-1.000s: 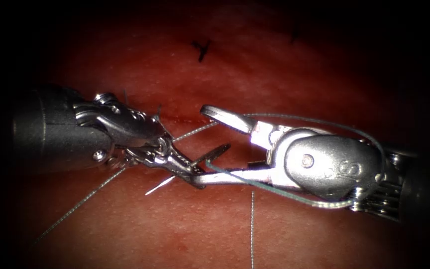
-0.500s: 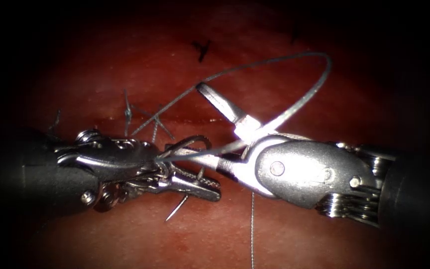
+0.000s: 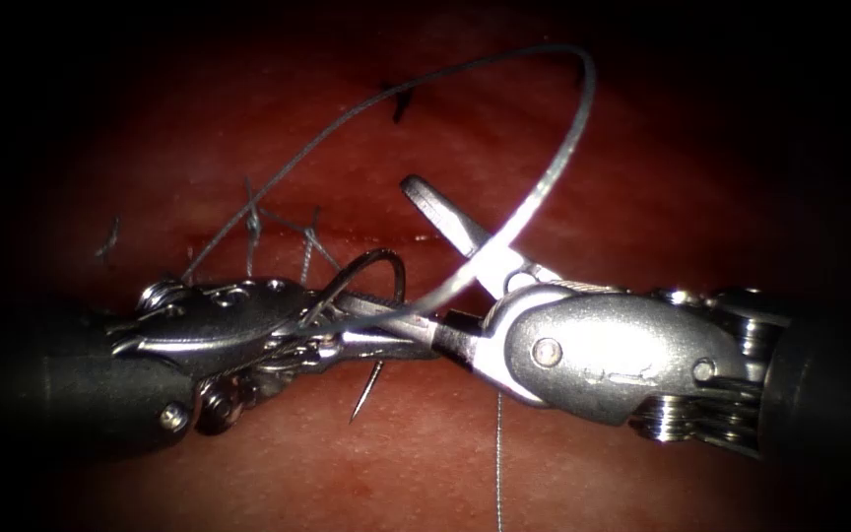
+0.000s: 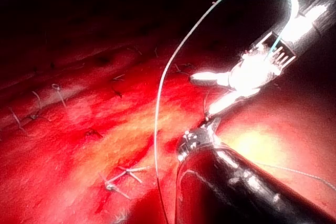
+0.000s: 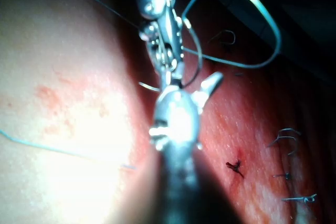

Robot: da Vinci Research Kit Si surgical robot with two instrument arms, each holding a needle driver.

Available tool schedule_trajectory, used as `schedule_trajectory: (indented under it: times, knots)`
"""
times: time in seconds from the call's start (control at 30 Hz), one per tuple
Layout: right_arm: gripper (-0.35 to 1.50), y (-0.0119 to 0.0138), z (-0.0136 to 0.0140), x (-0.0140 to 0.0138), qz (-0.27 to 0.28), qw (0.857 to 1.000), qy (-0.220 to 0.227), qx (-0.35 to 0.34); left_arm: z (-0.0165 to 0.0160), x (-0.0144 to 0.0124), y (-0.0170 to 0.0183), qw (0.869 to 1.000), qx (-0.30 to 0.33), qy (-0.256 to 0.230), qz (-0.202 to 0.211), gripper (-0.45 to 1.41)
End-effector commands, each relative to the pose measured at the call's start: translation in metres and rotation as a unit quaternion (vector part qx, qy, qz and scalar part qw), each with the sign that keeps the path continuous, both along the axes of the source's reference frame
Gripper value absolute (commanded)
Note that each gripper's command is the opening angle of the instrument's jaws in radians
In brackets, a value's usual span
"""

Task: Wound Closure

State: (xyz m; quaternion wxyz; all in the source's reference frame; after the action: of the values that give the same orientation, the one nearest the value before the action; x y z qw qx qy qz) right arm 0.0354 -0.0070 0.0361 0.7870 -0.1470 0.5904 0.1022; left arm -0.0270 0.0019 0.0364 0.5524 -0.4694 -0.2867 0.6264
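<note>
Gripped partway along its curve by the left tool (image 3: 376, 335): the needle (image 3: 386, 258), arching up just above those closed jaws, with its point poking out just beneath them. Not in the tissue (image 3: 593, 463) anywhere; clear of the surface at both ends. Probably parked this way to keep the sharp tip off the tissue while the thread is handled.

Rising from beside the left tool's wrist, sweeping in a wide loop well above both tools, then dropping across the right tool's upper jaw and running back to the left tool's jaws: the thread (image 3: 563, 148). Draped over that jaw rather than pinched, as far as can be judged. Also a thin straight strand hanging below the right tool's wrist.

Spread wide and apparently holding nothing: the right tool (image 3: 425, 261), one jaw lifted through the loop, the other reaching in until it almost touches the left tool's jaws. Seemingly positioned so that the loop sits around it.

Just behind both sets of jaws, the cut (image 3: 416, 236); above the left tool, short cut ends of thread (image 3: 253, 222) standing up from finished stitches.
</note>
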Motion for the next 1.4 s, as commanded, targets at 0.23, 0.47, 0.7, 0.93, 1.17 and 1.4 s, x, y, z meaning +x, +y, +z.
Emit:
schedule_trajectory:
  times: [0.23, 0.47, 0.7, 0.93, 1.17, 1.4]
  knots:
    - [0.73, 0.0004, -0.0034, 0.0013, 0.008, 0.999, -0.050, -0.013, 0.0014, -0.0007, 0.0002, 0.997, -0.036, 0.065, -0.022, -0.45]
    - [0.98, 0.0010, -0.0028, 0.0012, -0.004, 0.998, -0.053, -0.027, 0.0011, -0.0010, -0.0003, 0.997, -0.039, 0.065, -0.015, -0.45]
    - [1.00, 0.0012, -0.0014, 0.0010, -0.032, 0.997, -0.033, -0.067, 0.0003, -0.0011, -0.0010, 0.998, -0.033, 0.046, 0.006, -0.45]
    - [0.90, 0.0011, -0.0013, 0.0012, -0.043, 0.995, -0.024, -0.084, 0.0001, -0.0012, -0.0013, 0.998, -0.036, 0.042, 0.010, -0.45]
    - [-0.35, 0.0005, -0.0018, 0.0011, -0.058, 0.992, -0.024, -0.113, 0.0005, -0.0012, -0.0012, 0.998, -0.042, 0.044, 0.012, -0.45]
    - [-0.35, 0.0002, -0.0016, 0.0010, -0.080, 0.987, -0.039, -0.131, 0.0004, -0.0010, -0.0015, 0.998, -0.046, 0.049, 0.011, -0.45]
